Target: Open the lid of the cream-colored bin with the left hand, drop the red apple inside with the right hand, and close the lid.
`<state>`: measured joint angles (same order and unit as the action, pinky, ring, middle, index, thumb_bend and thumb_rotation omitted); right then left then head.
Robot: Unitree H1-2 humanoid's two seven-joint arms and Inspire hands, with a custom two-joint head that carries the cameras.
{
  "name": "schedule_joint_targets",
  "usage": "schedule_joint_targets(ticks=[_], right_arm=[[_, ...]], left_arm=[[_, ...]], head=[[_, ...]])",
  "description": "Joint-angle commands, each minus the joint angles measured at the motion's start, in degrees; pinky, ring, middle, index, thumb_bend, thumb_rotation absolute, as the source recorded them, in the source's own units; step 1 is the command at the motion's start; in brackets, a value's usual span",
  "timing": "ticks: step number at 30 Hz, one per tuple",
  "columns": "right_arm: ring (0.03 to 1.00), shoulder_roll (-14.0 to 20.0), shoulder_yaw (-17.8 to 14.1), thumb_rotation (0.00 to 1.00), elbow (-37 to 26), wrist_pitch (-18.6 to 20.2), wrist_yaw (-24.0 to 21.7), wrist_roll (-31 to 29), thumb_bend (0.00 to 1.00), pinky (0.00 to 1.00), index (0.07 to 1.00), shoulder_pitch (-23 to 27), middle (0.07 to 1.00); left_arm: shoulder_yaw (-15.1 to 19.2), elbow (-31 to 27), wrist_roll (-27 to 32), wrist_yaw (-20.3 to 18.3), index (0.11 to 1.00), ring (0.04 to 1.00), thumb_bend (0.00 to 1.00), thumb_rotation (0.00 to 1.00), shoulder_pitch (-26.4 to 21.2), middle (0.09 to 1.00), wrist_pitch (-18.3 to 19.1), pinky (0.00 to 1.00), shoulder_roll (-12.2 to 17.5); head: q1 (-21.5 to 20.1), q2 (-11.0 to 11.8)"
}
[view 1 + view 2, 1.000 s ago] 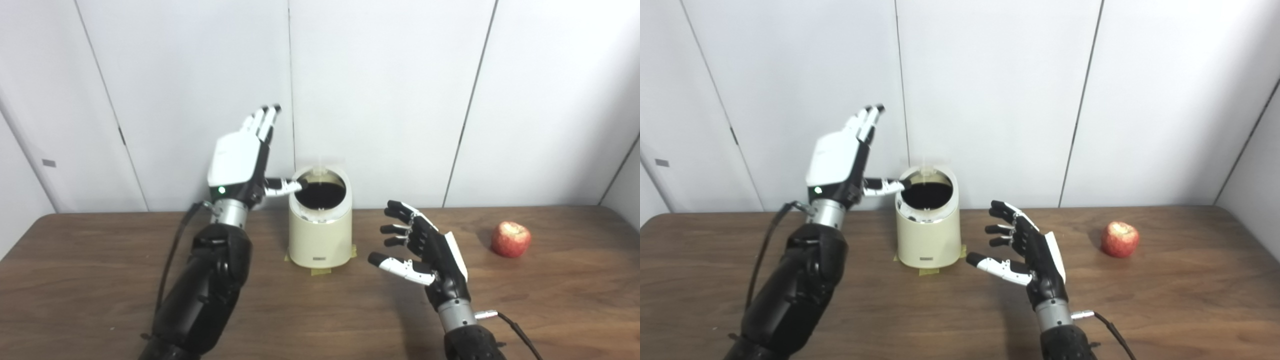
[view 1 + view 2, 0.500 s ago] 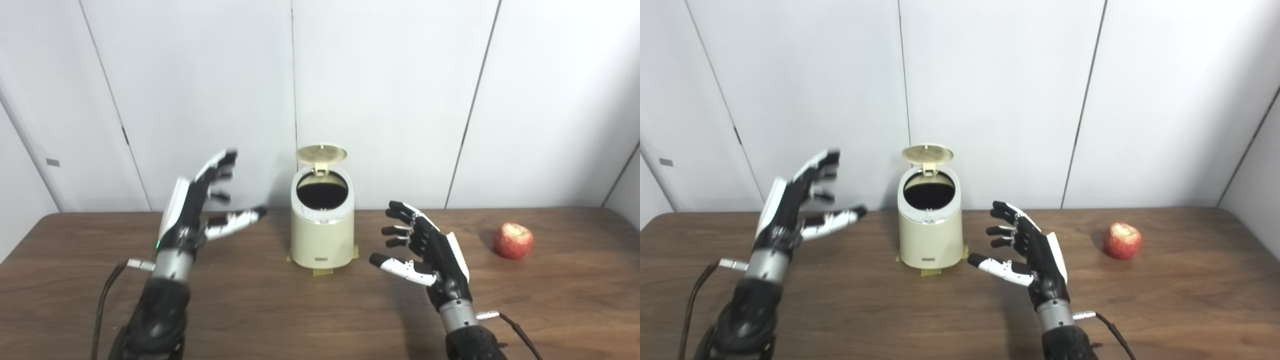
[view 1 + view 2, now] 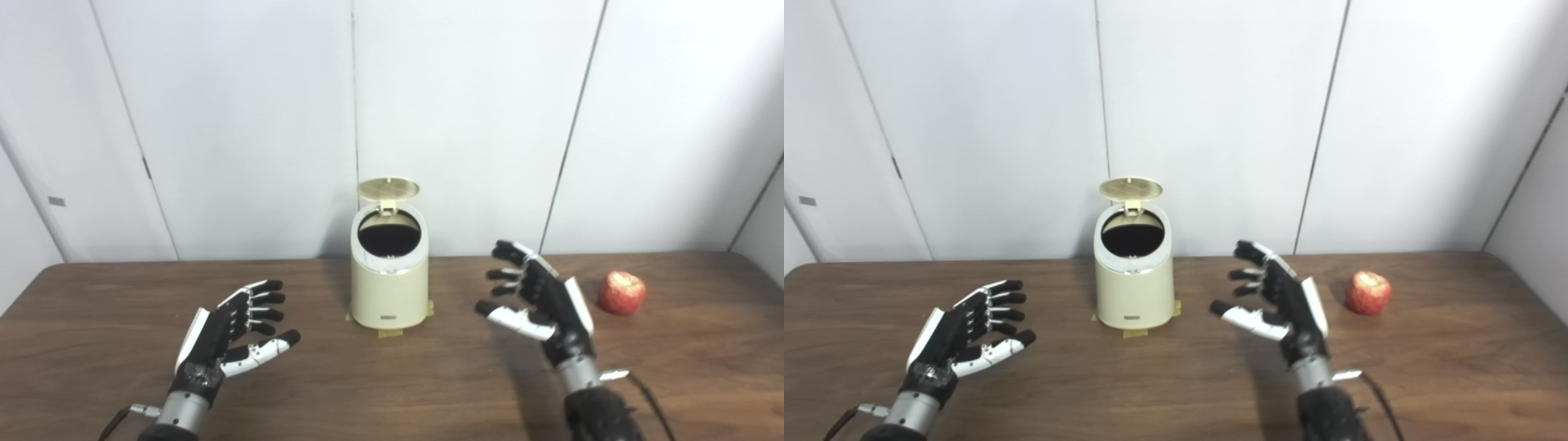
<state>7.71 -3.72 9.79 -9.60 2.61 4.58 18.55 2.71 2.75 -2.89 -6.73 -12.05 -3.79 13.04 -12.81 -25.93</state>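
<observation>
Lid [image 3: 389,188] now stands open, left hand [image 3: 229,334] withdrawn, empty and spread; right hand [image 3: 542,303], also spread and empty, nears apple [image 3: 621,293] on its right.

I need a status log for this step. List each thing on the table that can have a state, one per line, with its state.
lid: flipped up, standing open behind the opening.
cream-colored bin: upright, open, interior dark, contents not visible.
red apple: on the table, not held.
left hand: open, empty, low over the table.
right hand: open, empty, between bin and apple.
</observation>
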Motion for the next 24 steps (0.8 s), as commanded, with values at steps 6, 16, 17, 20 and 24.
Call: schedule_joint_targets(ticks=[6, 16, 17, 20, 24], right_arm=[[0.718, 7.57, -1.65, 0.18, -9.22, 7.53, 1.29, 8.27, 0.79, 0.61, 0.796, 4.95, 0.817], [0.735, 17.56, -6.54, 0.18, -9.41, 13.44, 1.39, 11.28, 0.84, 0.65, 0.788, 6.58, 0.797], [0.739, 18.73, -6.8, 0.18, -9.28, 13.91, 0.92, 11.31, 0.84, 0.65, 0.788, 6.59, 0.797], [0.775, 21.06, -7.31, 0.2, -8.46, 14.76, -0.11, 10.76, 0.85, 0.66, 0.808, 6.67, 0.825], [0.806, 23.38, -6.88, 0.25, -6.21, 16.88, -0.87, 11.59, 0.85, 0.7, 0.829, 6.95, 0.854]], left_arm=[[1.68, 0.27, 1.81, 0.03, 0.811, 0.706, 0.67, 0.11, -2.79, 0.768, -2.5, 0.65, 1.59], [2.19, 2.92, 2.73, -0.99, 0.803, 0.702, 0.63, 0.02, -3.4, 0.767, -4.02, 0.65, 3.31], [2.3, 3.09, 3.67, -1.52, 0.803, 0.703, 0.62, 0.01, -3.37, 0.767, -3.96, 0.64, 3.41], [2.44, 2.68, 5.25, -2.37, 0.814, 0.721, 0.62, 0.0, -3.13, 0.775, -2.84, 0.64, 3.55], [2.4, 2.98, 4.84, -2.23, 0.811, 0.721, 0.61, 0.0, -3.3, 0.774, -2.98, 0.64, 3.51]], head=[[-8.22, 2.96], [-12.86, 5.06], [-12.84, 5.06], [-12.91, 5.01], [-12.91, 4.91]])
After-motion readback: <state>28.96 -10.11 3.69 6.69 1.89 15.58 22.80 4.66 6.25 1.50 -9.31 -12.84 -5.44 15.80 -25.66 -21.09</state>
